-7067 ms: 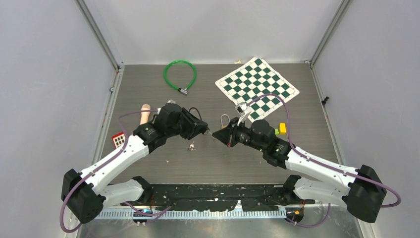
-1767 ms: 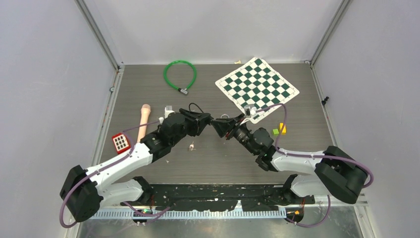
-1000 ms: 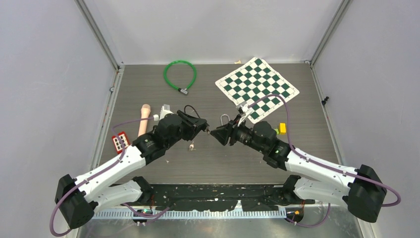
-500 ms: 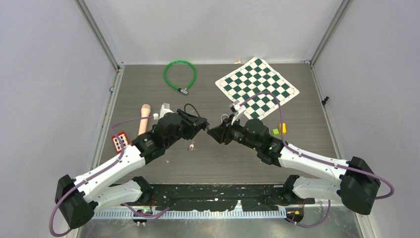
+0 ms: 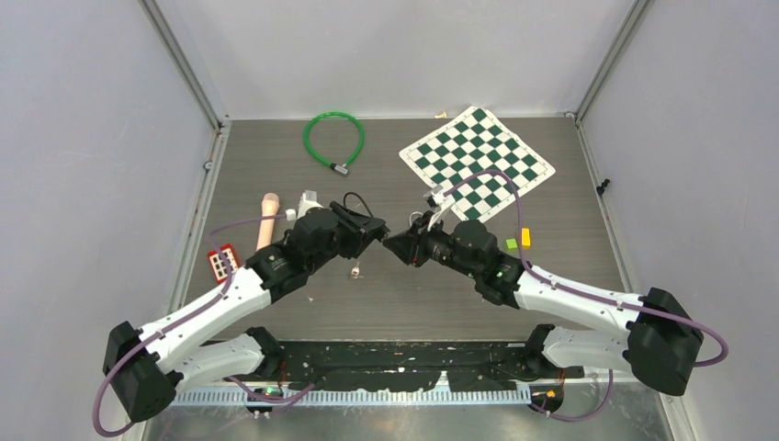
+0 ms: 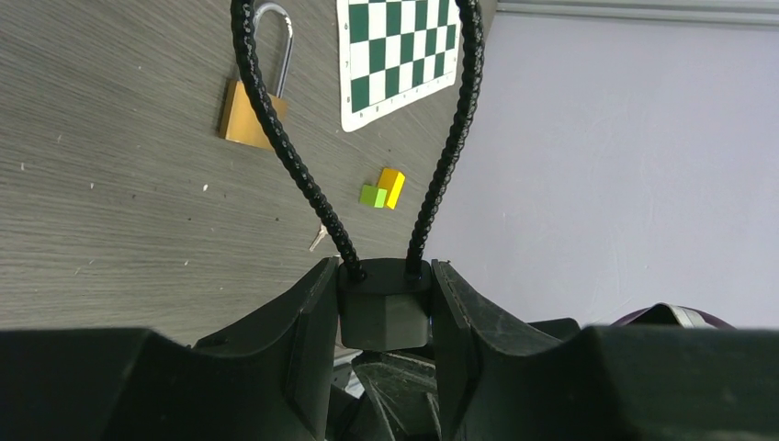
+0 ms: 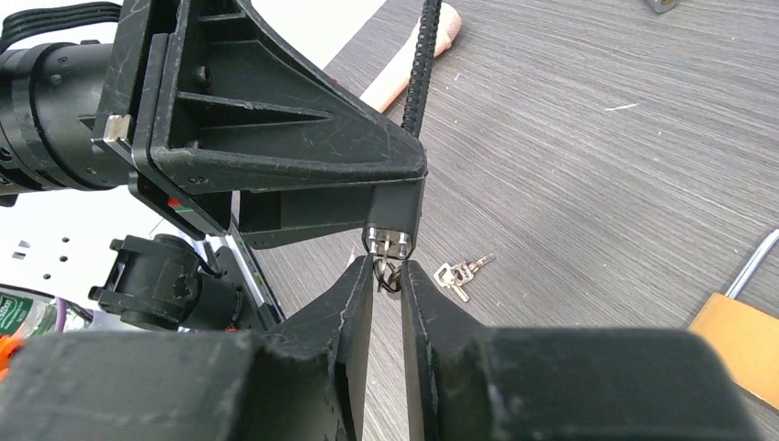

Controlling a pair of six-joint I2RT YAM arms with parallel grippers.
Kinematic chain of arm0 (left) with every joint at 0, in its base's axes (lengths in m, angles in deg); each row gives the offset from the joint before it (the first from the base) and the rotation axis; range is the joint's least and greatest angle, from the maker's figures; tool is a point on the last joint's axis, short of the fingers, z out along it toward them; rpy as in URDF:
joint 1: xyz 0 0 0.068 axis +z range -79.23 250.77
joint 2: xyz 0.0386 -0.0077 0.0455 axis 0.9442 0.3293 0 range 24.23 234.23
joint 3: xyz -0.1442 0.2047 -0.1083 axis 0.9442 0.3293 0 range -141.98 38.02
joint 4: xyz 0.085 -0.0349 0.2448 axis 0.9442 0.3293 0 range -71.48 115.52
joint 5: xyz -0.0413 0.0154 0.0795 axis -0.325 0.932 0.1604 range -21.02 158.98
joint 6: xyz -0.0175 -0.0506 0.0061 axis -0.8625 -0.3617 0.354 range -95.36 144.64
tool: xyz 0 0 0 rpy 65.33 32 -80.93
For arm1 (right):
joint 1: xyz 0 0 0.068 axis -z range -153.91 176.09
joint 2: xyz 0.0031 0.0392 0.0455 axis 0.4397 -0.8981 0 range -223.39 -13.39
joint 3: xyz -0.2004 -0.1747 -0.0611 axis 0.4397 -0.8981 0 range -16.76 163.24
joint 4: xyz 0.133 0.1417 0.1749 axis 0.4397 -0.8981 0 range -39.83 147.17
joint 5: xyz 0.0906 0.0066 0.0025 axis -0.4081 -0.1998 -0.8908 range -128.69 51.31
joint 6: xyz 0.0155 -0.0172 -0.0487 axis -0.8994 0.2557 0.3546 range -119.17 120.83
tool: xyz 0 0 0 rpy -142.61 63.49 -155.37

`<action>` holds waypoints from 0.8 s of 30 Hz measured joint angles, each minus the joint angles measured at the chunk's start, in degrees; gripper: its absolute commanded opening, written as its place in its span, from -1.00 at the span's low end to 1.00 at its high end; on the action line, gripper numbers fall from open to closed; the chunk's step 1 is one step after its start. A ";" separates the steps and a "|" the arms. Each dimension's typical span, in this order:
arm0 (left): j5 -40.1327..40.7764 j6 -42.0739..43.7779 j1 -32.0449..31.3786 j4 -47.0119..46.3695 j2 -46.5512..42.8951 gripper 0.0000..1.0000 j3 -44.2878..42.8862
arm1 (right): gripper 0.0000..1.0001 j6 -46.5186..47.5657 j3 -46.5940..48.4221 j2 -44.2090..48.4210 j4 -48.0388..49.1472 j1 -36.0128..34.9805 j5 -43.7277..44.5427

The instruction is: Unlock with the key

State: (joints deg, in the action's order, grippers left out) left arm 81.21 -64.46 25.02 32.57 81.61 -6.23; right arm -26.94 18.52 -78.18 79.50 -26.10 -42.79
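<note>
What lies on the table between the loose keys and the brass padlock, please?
Nothing: the right wrist view shows only bare tabletop between the keys and the padlock.

**Your two arms: white shells, black joints, purple leads**

Your left arm [image 5: 220, 299] and right arm [image 5: 570, 299] are built alike, with smooth white link covers between chunky black joint housings and large black blocks at the shoulders. A purple cable [image 5: 237, 223] runs outside each arm in long loops. Your left gripper [image 7: 395, 241] is matte black and wedge-shaped, with triangular ribbed side plates. A black braided cord [image 6: 276, 129] arches off it, and two small silver screw heads [image 7: 377, 242] sit at its tip. Your right gripper [image 7: 386, 271] has thick black fingers, scuffed and dusty along their edges.
</note>
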 measured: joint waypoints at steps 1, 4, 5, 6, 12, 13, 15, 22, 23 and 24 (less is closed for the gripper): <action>-0.04 0.07 0.00 0.02 0.11 -1.00 -0.09 | -0.63 -0.02 0.04 -0.02 0.04 0.00 0.00; -0.07 0.50 -0.13 -0.07 0.22 -1.00 -0.15 | -0.84 -0.15 0.17 -0.24 0.35 0.00 0.02; -0.07 0.70 -0.17 -0.09 0.22 -1.00 -0.15 | -0.88 -0.26 0.17 -0.31 0.42 0.00 -0.04; -0.07 0.85 -0.22 -0.07 0.22 -1.00 -0.15 | -0.89 -0.57 0.17 -0.37 0.70 -0.02 -0.09; 0.33 2.49 -0.55 -4.11 -1.07 -1.00 1.44 | -0.90 -6.67 -0.72 -0.46 4.11 1.40 -2.01; 0.50 2.67 -0.70 -5.27 -1.70 -1.00 2.16 | -0.90 -8.22 -1.25 -0.46 5.40 1.88 -2.89; 0.90 3.43 -1.25 -9.11 -3.76 -1.00 4.66 | -0.89 -12.66 -2.91 -0.46 9.27 3.13 -5.38; 1.20 7.78 -3.52 -25.07 -10.21 -1.00 13.40 | -0.89 -27.56 -7.85 -0.83 23.02 6.38 -13.11; 1.14 8.48 -3.72 -27.19 -10.95 -1.00 14.43 | -0.89 -29.70 -8.24 -1.14 24.96 6.64 -13.90; 1.05 9.18 -3.93 -30.14 -11.89 -1.00 15.80 | -0.89 -31.50 -8.61 -1.49 26.86 6.82 -14.56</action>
State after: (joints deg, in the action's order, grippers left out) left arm 82.26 -55.28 21.08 2.42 69.72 9.57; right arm -58.43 9.91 -79.67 106.36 -19.28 -57.35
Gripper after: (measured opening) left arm 0.394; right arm 0.086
